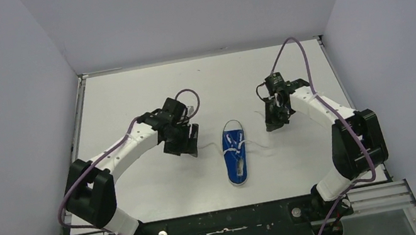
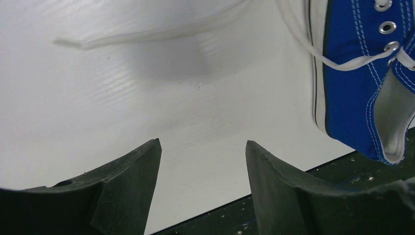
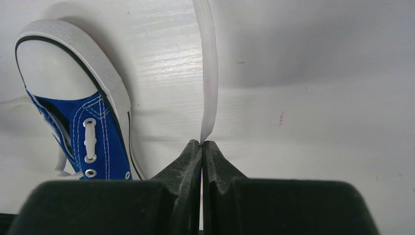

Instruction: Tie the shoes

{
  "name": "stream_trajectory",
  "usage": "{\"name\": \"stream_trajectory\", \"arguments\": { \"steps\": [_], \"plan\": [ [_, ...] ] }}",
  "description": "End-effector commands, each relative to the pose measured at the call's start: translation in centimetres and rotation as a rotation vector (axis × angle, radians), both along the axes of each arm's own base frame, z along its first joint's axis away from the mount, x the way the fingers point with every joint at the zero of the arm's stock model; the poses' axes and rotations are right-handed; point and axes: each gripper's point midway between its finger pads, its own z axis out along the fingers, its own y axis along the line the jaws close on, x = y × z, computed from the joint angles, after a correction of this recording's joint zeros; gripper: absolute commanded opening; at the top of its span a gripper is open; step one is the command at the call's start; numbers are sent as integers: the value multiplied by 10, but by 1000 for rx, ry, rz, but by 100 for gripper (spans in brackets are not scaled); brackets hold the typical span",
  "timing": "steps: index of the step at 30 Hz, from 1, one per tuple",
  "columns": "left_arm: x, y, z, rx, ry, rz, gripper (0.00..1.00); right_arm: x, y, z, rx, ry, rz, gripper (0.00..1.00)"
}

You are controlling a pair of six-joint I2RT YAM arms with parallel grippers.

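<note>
The small blue sneaker with white laces lies in the middle of the table, toe toward the far side. In the left wrist view its heel and side show at the right, and a loose white lace lies on the table beyond my fingers. My left gripper is open and empty, left of the shoe. My right gripper is shut on the end of the other white lace, right of the shoe's toe; in the top view it is at the right.
The white table is walled by pale panels at the back and sides. A dark metal rail runs along the near edge by the arm bases; its edge shows under my left fingers. Purple cables loop over both arms.
</note>
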Motion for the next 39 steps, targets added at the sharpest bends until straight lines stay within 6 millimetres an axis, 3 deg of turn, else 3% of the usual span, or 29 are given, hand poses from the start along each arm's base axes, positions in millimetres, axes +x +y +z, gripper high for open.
{"name": "stream_trajectory", "arguments": {
  "steps": [1, 5, 9, 13, 18, 27, 29, 32, 35, 39],
  "plan": [
    [29, -33, 14, -78, -196, -207, 62, 3, 13, 14, 78, -53, 69, 0],
    [47, -61, 11, 1, -329, -393, 60, -1, 12, 17, 78, -37, 86, 0],
    [72, -78, -9, 80, -341, -434, 59, -3, 6, 20, 66, -31, 91, 0],
    [87, -99, -13, 58, -359, -458, 55, -6, 2, 23, 68, -22, 90, 0],
    [83, -113, -27, 1, -329, -503, 53, -7, -2, 26, 66, -15, 91, 0],
    [74, -113, -60, 2, -253, -532, 46, -8, -2, 26, 77, -12, 87, 0],
    [72, -110, -66, 18, -242, -534, 40, -8, -2, 27, 78, -16, 85, 0],
    [69, -97, -71, 66, -232, -517, 21, -9, -3, 29, 79, -21, 80, 0],
    [64, -83, -60, 79, -234, -470, 4, -10, -4, 35, 99, -28, 64, 0],
    [46, -87, -23, -41, -227, -415, 0, -11, 0, 46, 151, -46, 66, 0]
  ]
}}
